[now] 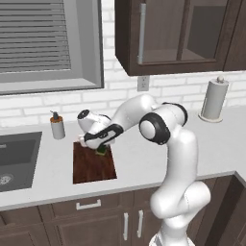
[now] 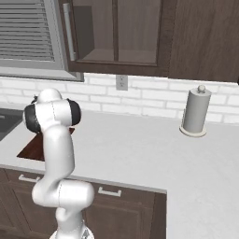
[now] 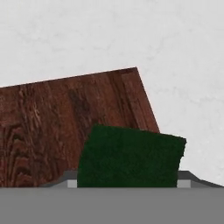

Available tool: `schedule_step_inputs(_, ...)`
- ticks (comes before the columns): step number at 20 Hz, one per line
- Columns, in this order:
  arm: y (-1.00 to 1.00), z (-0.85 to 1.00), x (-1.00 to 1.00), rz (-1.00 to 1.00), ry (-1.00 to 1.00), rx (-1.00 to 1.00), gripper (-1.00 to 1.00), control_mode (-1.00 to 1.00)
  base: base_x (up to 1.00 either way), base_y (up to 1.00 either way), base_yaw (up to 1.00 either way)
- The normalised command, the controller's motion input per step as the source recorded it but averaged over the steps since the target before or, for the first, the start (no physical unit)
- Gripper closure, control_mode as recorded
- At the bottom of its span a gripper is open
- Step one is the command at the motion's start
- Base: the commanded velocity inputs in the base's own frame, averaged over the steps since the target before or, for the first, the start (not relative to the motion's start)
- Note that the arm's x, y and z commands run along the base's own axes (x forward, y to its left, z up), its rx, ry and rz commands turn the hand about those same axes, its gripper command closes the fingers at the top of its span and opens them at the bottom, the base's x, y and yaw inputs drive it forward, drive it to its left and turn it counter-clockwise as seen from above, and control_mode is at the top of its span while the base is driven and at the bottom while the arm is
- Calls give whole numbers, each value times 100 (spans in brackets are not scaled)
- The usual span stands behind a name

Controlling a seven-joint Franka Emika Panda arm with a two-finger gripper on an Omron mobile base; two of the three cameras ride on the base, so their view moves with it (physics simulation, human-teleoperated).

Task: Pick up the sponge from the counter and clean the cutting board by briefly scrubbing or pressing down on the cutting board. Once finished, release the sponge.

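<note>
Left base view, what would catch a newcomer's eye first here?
The white arm bends down over the cutting board on the counter, its gripper shut on the sponge near the board's far right corner. A paper towel roll stands at the back right.

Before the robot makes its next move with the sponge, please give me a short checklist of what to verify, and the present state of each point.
1. Sponge sits between the jaws of the gripper: ok, the hand view shows it framed on both sides.
2. Sponge is over the board: ok, at the board's far right corner; part of it overhangs the counter.
3. Sponge is pressed on the board: cannot tell, the contact is hidden.
4. Bottle is clear of the arm: ok, it stands apart to the left.
5. Sink is clear of the board: ok.
6. Board lies flat on the counter: ok.
</note>
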Motion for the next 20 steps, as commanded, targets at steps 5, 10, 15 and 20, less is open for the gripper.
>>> schedule_step_inputs(5,0,0,32,-5,-6,0,100,-100,0,0,0)
schedule_step_inputs(10,11,0,26,-1,-5,0,100,-100,0,0,0)
schedule_step_inputs(15,35,0,3,0,-7,0,100,-100,0,0,0)
schedule_step_inputs(20,26,0,-1,0,-8,0,100,-100,0,0,0)
